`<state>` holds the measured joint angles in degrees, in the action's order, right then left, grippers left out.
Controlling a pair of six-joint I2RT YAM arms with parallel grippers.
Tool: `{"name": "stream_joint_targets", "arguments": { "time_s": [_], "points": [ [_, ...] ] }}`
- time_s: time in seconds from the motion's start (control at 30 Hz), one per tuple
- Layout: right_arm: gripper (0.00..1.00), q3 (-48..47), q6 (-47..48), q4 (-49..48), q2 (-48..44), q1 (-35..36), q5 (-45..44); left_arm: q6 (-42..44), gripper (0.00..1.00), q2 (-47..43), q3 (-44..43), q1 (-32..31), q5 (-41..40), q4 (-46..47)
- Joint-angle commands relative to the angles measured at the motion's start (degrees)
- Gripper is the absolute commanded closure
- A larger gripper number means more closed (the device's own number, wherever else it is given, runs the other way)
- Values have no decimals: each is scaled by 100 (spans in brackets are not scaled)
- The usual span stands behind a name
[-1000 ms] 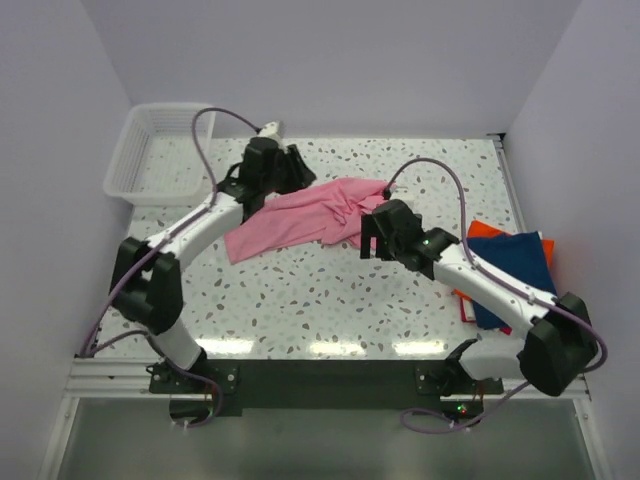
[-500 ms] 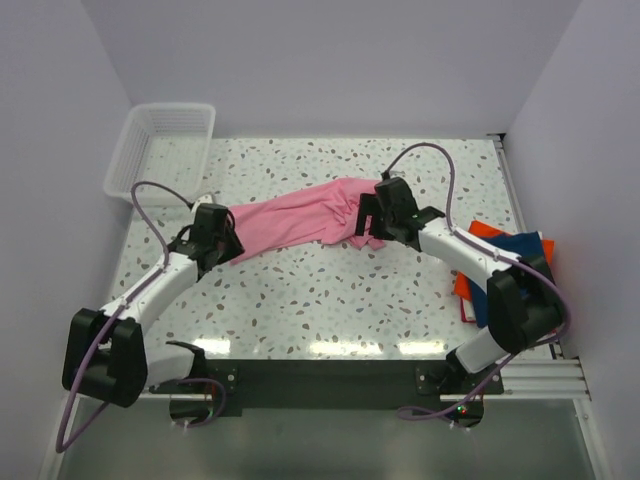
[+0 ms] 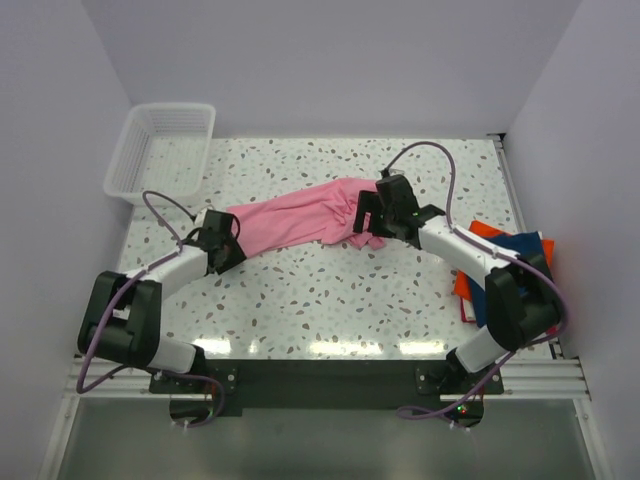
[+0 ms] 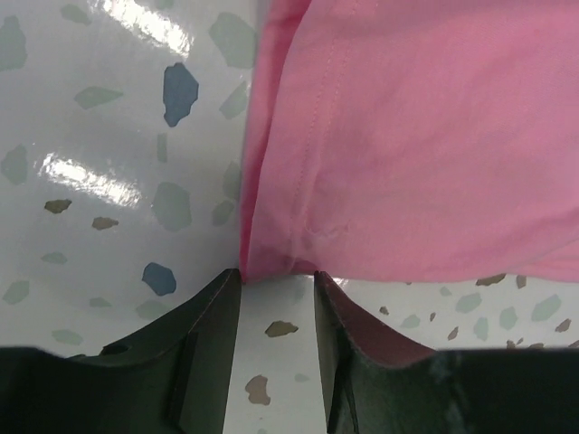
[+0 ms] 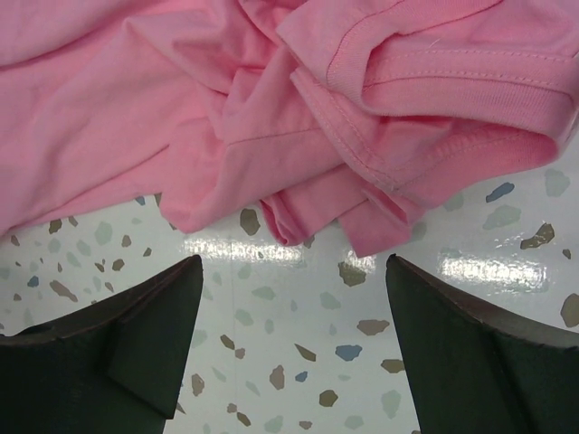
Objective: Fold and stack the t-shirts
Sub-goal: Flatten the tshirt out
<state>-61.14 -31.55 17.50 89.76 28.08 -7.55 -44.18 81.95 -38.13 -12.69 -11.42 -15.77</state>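
The light pink t-shirt (image 3: 300, 216) lies crumpled in a long band across the middle of the table. My left gripper (image 3: 235, 250) is at its lower left corner; in the left wrist view (image 4: 276, 273) the jaws stand a little apart with the shirt's corner (image 4: 271, 258) right at the tips and bare table between them. My right gripper (image 3: 371, 226) is wide open just short of the bunched sleeve end (image 5: 362, 217) in the right wrist view (image 5: 292, 260). The navy shirt (image 3: 518, 268) lies folded on the orange-red one (image 3: 484, 231) at the right edge.
A white mesh basket (image 3: 160, 150) stands at the back left corner. The speckled table (image 3: 330, 290) is walled on the left, back and right. The folded stack lies under my right arm's elbow.
My left arm swung from the back of the shirt down to its lower left corner. My right gripper was already at the shirt's right end and has stayed there.
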Motion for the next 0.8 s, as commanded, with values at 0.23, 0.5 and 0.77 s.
{"name": "stream_joint_targets", "arguments": {
  "time_s": [0.23, 0.5, 0.77],
  "points": [
    [15, -179, -44, -255, 156, -39, 175, -556, 63, 287, 34, 82, -378, 602],
    [15, -468, -132, -256, 463, -275, 87, -442, 100, -21, -151, 82, -457, 154],
    [17, -864, -203, -106, 824, -505, -368, -179, 100, -812, -274, 188, -502, -233]
  ]
}}
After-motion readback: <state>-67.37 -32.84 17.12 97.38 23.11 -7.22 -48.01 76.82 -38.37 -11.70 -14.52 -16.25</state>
